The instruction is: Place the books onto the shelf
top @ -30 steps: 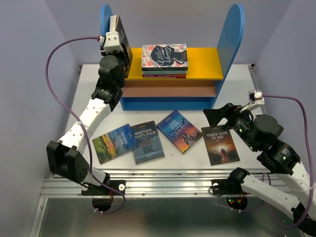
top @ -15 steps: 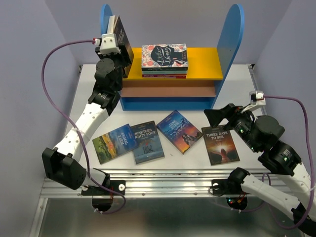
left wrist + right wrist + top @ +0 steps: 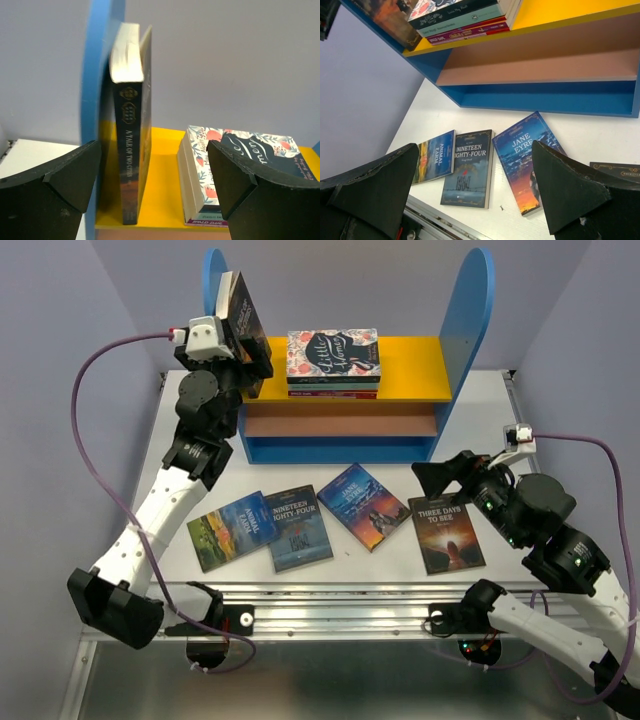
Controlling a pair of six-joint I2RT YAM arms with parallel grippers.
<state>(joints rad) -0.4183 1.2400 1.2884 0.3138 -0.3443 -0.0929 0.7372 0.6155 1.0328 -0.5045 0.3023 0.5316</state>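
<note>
The books (image 3: 299, 528) have glossy paper covers; the shelf (image 3: 465, 310) is smooth, matt painted board.

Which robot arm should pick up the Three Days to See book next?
Probably right. The right gripper is open and hovers close to Three Days to See. The left gripper is up at the shelf by A Tale of Two Cities, farther away.

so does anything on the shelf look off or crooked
Mildly. A Tale of Two Cities stands on end on the yellow board against the left blue panel, its cover gaping away from the pages at the top. The Little Women stack beside it lies flat and tidy.
</note>
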